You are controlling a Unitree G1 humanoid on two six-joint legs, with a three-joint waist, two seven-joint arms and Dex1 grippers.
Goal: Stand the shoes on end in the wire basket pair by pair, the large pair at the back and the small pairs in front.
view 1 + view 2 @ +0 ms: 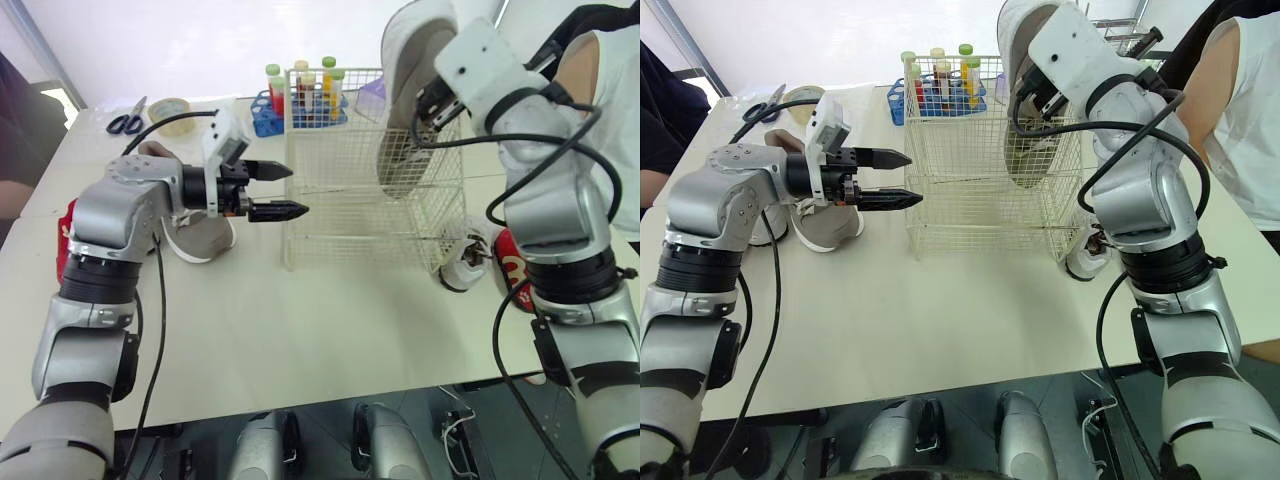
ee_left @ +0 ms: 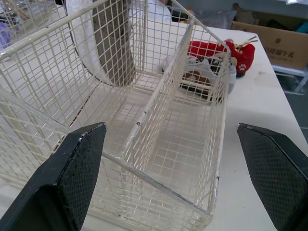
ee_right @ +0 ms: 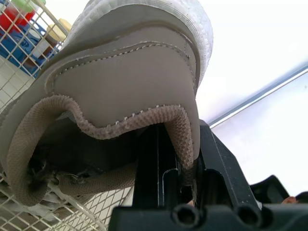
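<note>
Right tool (image 3: 182, 149) is clamped on the heel collar of the large grey shoe (image 1: 404, 60), with a finger on each side of the collar. That shoe hangs toe down in the back compartment of the wire basket (image 1: 350, 235), toward its right end, heel well above the rim and sole turned to the robot's left. Whether the toe touches the basket floor cannot be told. Left tool (image 1: 297, 191) is spread wide and holds nothing, pointing at the basket's left wall from just beside it. On the table (image 1: 300, 330), a grey shoe (image 1: 200, 240) lies behind the left arm. A small white shoe (image 1: 462, 262) and a red shoe (image 1: 512, 262) sit by the basket's right front corner.
</note>
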